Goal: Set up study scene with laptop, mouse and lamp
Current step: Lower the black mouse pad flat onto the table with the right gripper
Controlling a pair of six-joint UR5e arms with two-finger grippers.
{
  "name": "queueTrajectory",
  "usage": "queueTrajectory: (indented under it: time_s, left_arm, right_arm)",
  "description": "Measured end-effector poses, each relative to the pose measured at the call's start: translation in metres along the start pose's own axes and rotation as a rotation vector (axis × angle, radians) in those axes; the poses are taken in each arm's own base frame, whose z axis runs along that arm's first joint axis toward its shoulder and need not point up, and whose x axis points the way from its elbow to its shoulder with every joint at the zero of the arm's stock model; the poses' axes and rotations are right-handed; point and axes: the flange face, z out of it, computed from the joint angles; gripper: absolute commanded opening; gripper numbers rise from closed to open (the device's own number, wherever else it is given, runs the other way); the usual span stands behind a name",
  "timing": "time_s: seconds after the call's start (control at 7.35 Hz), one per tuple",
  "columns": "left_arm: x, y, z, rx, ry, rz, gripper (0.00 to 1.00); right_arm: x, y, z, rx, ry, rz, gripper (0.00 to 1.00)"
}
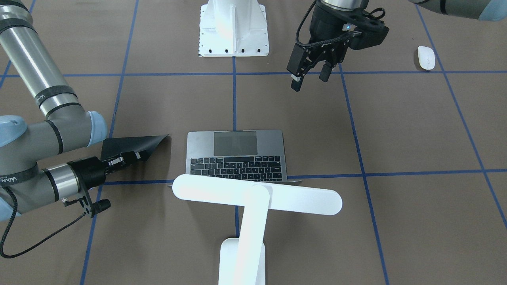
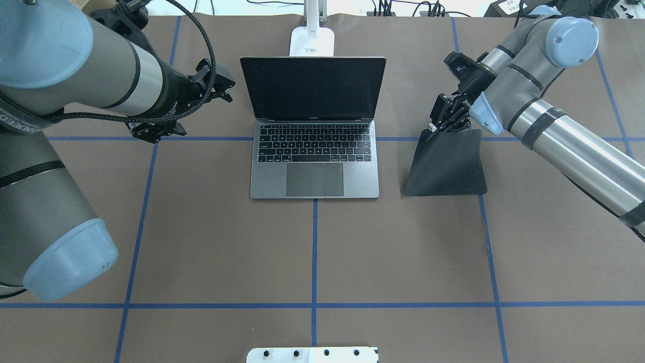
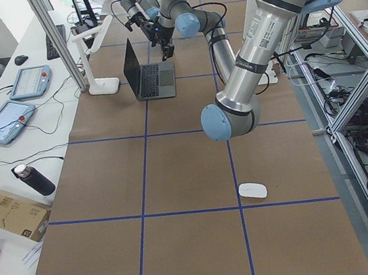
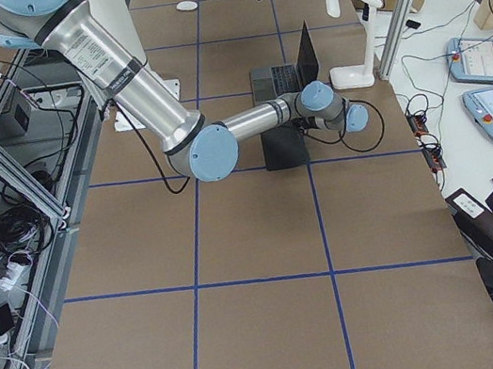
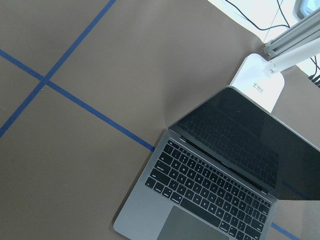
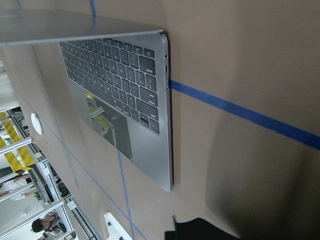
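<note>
I see the laptop open at table ctr, screen dark, keys toward the robot. Lamp stands just behind it, head across above the lid. Mouse lies on the robot's L side, well apart from the laptop. L gripper hangs above the table, jaws parted, nothing held. R gripper is pinched on the far edge of a black mat beside the laptop; that edge appears raised.

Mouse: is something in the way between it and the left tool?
No. In the front-facing view only bare brown table and a blue tape line lie between the open left tool and the mouse. The laptop, lamp and black mat sit off to the side.
</note>
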Motion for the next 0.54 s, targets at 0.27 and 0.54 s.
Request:
queueTrajectory:
  time_s: [0.27, 0.54]
  left_arm:
    - [0.001, 0.0, -0.002, 0.001, 0.003, 0.0, 0.99]
    - [0.001, 0.0, -0.002, 0.002, 0.003, -0.001, 0.99]
  right_arm:
    - [-0.009, -0.01, 0.004, 0.016, -0.03, 0.003, 0.86]
    - [-0.024, -0.028, 0.001, 0.05, -0.074, 0.013, 0.87]
